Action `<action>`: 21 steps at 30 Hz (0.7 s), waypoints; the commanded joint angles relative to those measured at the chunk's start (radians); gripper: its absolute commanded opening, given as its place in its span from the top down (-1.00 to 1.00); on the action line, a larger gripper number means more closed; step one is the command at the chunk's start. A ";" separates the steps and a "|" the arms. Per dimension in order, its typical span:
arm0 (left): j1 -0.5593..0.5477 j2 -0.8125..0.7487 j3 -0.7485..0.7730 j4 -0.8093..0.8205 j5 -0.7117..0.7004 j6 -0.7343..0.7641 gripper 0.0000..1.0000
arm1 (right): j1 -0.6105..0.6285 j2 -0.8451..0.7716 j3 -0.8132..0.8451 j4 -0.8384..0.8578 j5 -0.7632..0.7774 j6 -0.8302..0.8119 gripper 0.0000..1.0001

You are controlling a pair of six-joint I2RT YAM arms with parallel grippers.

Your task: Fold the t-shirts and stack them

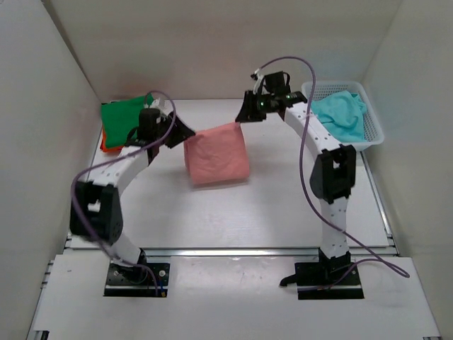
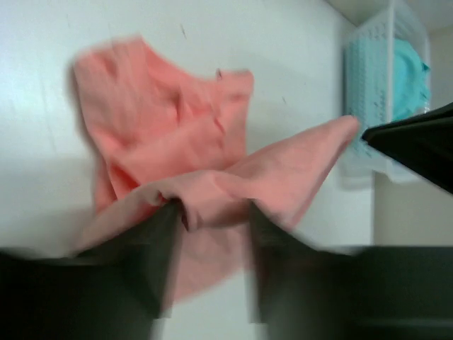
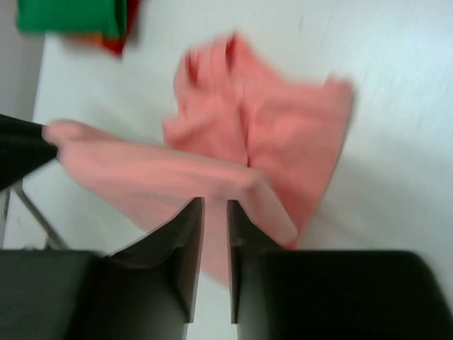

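The salmon pink t-shirt (image 1: pixel 216 154) hangs folded between my two grippers above the middle of the table, its lower part resting on the surface. My left gripper (image 1: pixel 185 133) is opening at its left top corner, with the cloth bunched between the fingers (image 2: pixel 212 211). My right gripper (image 1: pixel 244 117) is opening at its right top corner (image 3: pixel 215 205). The green t-shirt (image 1: pixel 124 113) lies folded at the far left on top of the orange-red t-shirt (image 1: pixel 104 143). The turquoise t-shirt (image 1: pixel 340 113) lies crumpled in the basket.
The white mesh basket (image 1: pixel 373 122) stands at the far right by the wall. White walls close in the table on the left, back and right. The wrist views are blurred.
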 commanded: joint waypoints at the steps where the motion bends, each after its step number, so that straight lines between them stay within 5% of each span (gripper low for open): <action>1: 0.056 0.214 0.200 0.135 -0.010 -0.031 -0.96 | -0.042 0.241 0.337 0.009 0.015 -0.008 0.35; 4: 0.096 0.369 0.262 0.253 0.013 -0.142 -0.97 | -0.072 0.366 0.465 0.035 0.066 0.021 0.09; 8: 0.104 0.357 0.198 0.364 -0.024 -0.149 -0.97 | -0.086 0.320 0.320 0.148 0.092 0.009 -0.01; 14: 0.073 0.314 0.111 0.220 -0.012 0.012 -0.97 | -0.085 0.110 -0.105 0.349 0.075 -0.025 -0.08; 21: 0.023 0.281 0.063 0.014 -0.066 0.172 -0.97 | -0.079 -0.013 -0.332 0.415 0.035 -0.003 -0.09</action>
